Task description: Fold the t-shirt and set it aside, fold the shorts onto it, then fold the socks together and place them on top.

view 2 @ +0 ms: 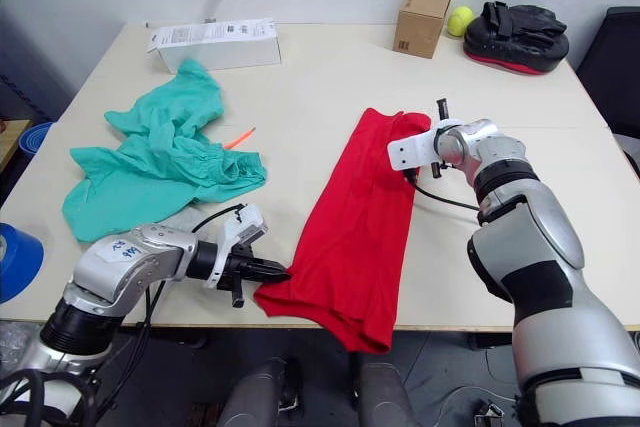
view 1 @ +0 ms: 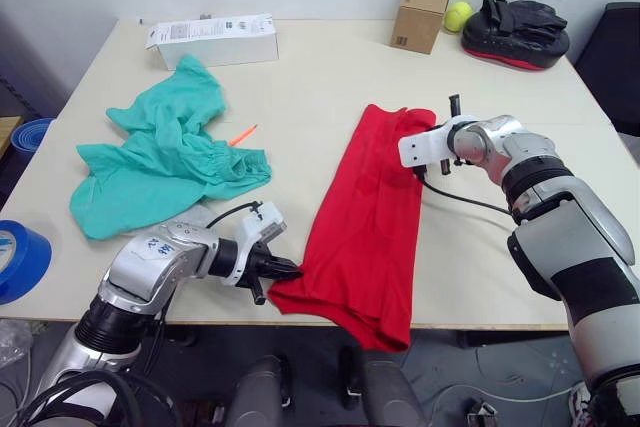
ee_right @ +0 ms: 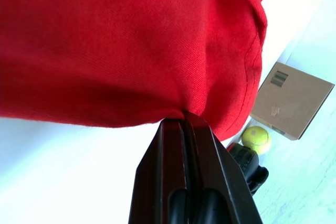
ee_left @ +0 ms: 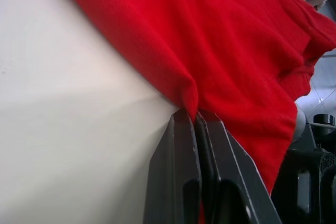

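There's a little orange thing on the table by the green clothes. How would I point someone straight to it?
Start at the white box along the table's far edge, then come nearer to the crumpled teal shorts. Just beside them, toward the red t-shirt, lies a thin orange stick flat on bare tabletop. It is the only orange, slender, hard-looking item there; everything near it is cloth.

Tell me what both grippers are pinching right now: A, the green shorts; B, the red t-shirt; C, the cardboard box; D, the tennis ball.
B: the left gripper is shut on the near edge of the red t-shirt, and the right gripper is shut on its far end.
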Controlling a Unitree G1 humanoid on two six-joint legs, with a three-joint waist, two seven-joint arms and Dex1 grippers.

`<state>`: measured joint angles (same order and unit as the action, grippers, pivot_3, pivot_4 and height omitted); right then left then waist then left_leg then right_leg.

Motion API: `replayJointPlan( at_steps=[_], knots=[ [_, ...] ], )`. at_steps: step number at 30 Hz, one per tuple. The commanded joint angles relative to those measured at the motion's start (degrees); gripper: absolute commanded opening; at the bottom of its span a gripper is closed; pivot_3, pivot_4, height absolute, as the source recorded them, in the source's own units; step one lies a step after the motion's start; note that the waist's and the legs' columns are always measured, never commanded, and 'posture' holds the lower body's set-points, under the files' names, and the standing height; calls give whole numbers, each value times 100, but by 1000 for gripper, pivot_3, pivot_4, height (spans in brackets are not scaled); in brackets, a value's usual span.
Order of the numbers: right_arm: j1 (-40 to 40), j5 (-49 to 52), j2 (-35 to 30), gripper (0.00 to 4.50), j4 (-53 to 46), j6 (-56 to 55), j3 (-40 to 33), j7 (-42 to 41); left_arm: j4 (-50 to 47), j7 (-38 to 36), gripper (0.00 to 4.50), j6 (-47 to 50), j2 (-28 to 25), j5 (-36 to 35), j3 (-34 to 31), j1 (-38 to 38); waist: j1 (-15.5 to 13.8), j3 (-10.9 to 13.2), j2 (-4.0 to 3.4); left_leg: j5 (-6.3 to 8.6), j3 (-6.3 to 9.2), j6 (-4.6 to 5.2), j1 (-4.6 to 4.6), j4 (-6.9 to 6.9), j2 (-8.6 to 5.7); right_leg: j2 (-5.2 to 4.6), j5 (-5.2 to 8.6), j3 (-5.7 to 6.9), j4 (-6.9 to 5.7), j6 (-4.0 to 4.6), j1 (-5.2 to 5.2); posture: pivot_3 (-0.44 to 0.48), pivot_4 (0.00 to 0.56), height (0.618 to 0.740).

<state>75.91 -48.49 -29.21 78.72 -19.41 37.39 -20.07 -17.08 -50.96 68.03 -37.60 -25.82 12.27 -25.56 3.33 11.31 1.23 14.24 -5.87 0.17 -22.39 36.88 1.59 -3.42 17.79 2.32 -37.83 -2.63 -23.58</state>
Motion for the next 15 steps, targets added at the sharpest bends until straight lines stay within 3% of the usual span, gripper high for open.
replayJointPlan(
  at_steps=[1, 6, 11, 14, 15],
  knots=[
    [117, 23, -77, 185, -63, -129, -15, -28, -74, 77, 460, 70, -36, -167, -152, 3, -1, 0, 0, 0, 0, 0, 0, 0, 0, 0, 0, 0, 0, 0, 0, 0, 150, 740],
    [122, 116, -178, 1591, -96, -309, -95, -146, -113, 32, 1819, 153, -137, -412, -289, -2, -2, 0, 0, 0, 0, 0, 0, 0, 0, 0, 0, 0, 1, 0, 0, 0, 150, 740],
    [92, 204, -542, 3435, -282, -981, -120, -301, -187, -352, 3456, 216, -557, -841, -523, -86, -1, 1, 1, 1, 1, -2, -1, -3, 0, 0, 0, 1, 3, 1, -2, 0, 150, 740],
    [-69, 603, -982, 4482, -612, -1806, -378, -796, 67, -701, 4404, 188, -905, -1033, -665, -357, -7, 5, 4, 1, 2, -2, -2, -5, -2, 0, 1, 2, 7, 2, -2, 0, 150, 740],
    [-167, 795, -1152, 4498, -753, -2105, -496, -1052, 203, -810, 4459, 163, -998, -1057, -672, -481, -9, 5, 4, 2, 2, -2, -2, -5, -2, 0, 1, 3, 9, 2, -1, 0, 150, 740]
  ],
)
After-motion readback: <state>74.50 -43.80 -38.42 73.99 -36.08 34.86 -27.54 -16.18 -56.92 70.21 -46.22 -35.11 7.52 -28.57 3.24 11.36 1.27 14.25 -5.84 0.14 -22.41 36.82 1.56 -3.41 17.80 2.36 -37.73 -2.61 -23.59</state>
